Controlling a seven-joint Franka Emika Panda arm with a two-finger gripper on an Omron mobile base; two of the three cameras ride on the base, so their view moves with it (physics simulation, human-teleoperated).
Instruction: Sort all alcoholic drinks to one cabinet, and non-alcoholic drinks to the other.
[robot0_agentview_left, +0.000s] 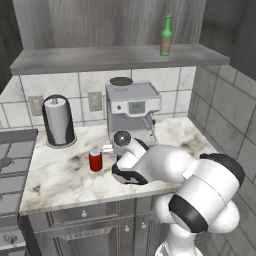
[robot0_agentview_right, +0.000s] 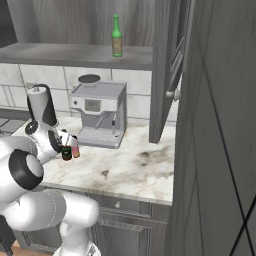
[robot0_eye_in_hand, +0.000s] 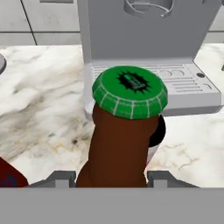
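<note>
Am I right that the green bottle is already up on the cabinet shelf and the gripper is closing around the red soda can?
Not the can. The hand view shows the gripper around the brown bottle with the green cap. The red soda can stands free on the counter. The green bottle is on the shelf.

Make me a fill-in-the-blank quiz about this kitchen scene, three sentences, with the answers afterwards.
1. The green bottle stands on the cabinet ____.
2. The brown bottle between the end effector fingers has a ____ cap.
3. The red soda can stands on the marble ____.

Missing words: shelf; green; counter
</note>
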